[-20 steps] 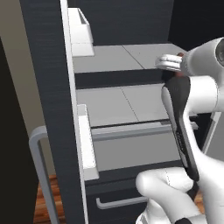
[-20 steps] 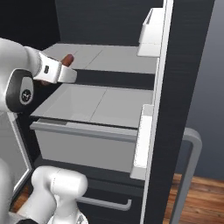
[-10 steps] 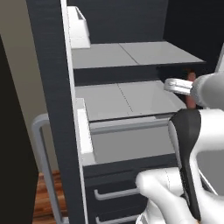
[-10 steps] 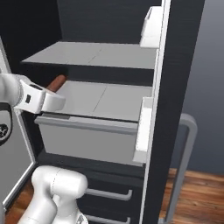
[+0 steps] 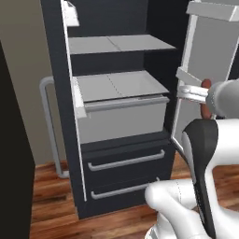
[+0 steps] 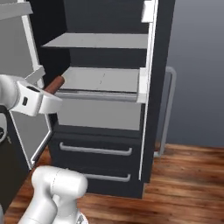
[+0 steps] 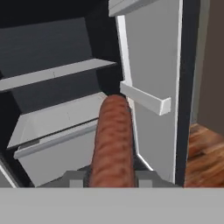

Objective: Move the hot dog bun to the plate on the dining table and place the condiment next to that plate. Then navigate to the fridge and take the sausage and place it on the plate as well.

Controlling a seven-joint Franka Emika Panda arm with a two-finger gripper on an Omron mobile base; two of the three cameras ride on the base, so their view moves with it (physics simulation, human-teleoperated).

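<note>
A reddish-brown sausage runs lengthwise between my two fingers, and my gripper is shut on it. In the right base view the gripper is in front of the open fridge, just left of its lower shelf, with the sausage sticking up out of it. In the left base view the gripper and sausage hang outside the fridge cavity, against the inner face of the right-hand door.
The fridge stands with both doors open. It has two grey shelves, a pale drawer and two dark freezer drawers below. A door bin juts out close to the sausage. Wooden floor lies in front.
The whole scene has shrunk and shifted: the base has backed away from the fridge. The gripper, still holding the sausage, has come out from over the shelf to in front of the fridge.
</note>
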